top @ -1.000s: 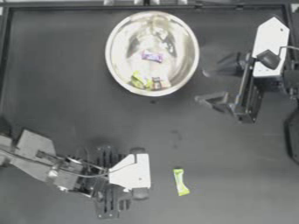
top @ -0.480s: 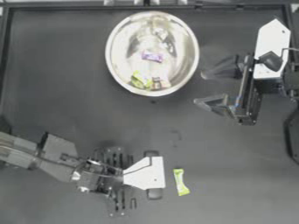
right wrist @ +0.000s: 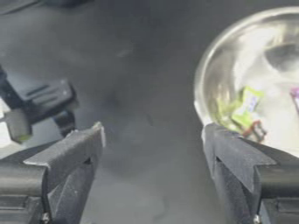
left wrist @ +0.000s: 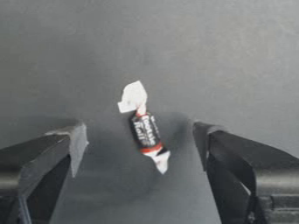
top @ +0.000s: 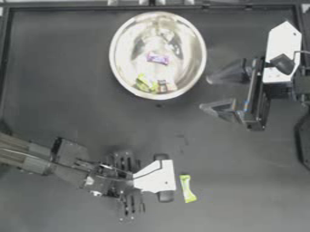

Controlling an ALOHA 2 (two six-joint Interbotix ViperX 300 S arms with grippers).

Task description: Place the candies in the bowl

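Observation:
The silver bowl (top: 124, 36) stands at the table's far middle and holds a pink-purple candy (top: 157, 58), a yellow-green candy (top: 145, 84) and a small one beside it. Another elongated yellow-green candy (top: 187, 188) lies on the table near the front edge. My left gripper (top: 167, 177) is open and low over the table right beside it. In the left wrist view a black, red and white candy lies between the spread jaws of the left gripper (left wrist: 140, 130), untouched. My right gripper (top: 219, 92) hangs open just right of the bowl; its wrist view shows the bowl's rim (right wrist: 201, 87).
The left arm (top: 66, 161) stretches in from the left edge along the front of the table. The right arm's white body (top: 281, 50) sits at the right side. A raised black frame borders the table's far and side edges.
My left gripper has slid right along the front of the table and closed in on the loose yellow-green candy. The right gripper has barely moved.

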